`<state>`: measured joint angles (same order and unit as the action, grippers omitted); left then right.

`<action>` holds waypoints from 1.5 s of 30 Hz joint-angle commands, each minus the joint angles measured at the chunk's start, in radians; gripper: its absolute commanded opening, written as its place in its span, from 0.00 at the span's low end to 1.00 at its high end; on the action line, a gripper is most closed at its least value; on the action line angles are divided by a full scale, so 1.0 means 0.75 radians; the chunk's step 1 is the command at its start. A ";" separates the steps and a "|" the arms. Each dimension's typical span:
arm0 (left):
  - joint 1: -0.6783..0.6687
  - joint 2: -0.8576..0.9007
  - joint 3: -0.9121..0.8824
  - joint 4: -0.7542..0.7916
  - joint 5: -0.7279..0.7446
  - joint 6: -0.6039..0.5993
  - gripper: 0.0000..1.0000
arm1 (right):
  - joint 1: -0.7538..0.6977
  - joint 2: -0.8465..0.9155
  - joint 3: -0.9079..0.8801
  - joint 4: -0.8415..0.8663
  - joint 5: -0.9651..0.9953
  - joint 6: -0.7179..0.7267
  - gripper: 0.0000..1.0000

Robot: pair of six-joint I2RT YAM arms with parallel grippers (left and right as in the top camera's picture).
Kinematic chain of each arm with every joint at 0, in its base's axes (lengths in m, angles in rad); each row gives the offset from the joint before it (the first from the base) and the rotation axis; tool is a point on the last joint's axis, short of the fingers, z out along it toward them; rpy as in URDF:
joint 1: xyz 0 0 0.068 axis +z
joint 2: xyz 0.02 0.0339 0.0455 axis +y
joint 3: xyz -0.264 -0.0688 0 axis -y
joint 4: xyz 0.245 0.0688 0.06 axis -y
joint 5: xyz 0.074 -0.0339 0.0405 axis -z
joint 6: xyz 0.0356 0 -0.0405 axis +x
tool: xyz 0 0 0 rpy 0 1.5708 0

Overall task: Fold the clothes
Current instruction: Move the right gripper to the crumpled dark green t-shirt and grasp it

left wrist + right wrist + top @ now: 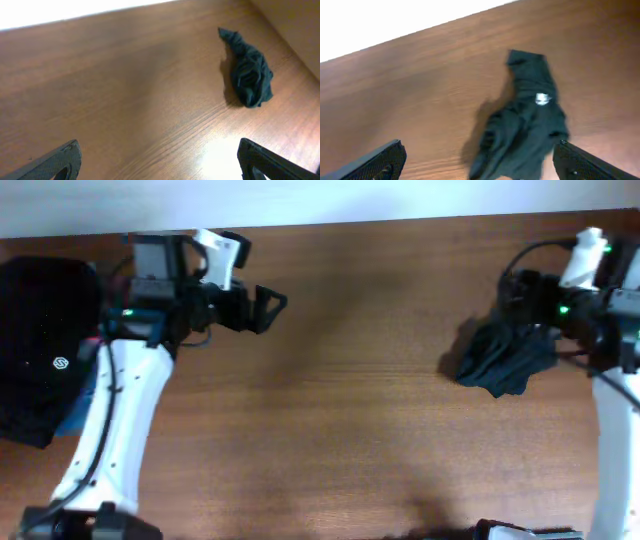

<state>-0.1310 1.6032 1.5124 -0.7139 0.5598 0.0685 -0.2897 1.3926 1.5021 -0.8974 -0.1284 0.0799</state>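
Clothes (pixel 498 365) lie bunched near the right edge of the table (pixel 350 400), just ahead of the right gripper (pixel 481 162), long axis running away from its spread jaws; the left gripper (pixel 270 310), also spread, is well apart.

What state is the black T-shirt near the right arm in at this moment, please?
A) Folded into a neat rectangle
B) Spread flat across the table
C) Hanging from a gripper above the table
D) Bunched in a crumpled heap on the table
D: the black T-shirt lies bunched and creased in a small heap on the table, neither flattened nor folded nor lifted.
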 commanded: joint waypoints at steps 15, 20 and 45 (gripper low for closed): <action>-0.140 0.209 0.018 -0.014 -0.220 -0.063 0.99 | -0.199 0.597 0.026 0.036 0.007 0.161 0.97; -0.140 0.209 0.018 -0.028 -0.240 -0.063 0.99 | -0.199 0.686 0.026 0.185 0.007 0.160 0.91; -0.140 0.311 0.018 0.014 -0.289 -0.062 0.98 | -0.196 0.896 0.015 0.340 -0.032 0.135 0.04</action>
<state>-0.2363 1.8294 1.5124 -0.7238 0.3466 0.0319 -0.4381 2.0754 1.5070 -0.6456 -0.1287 0.1829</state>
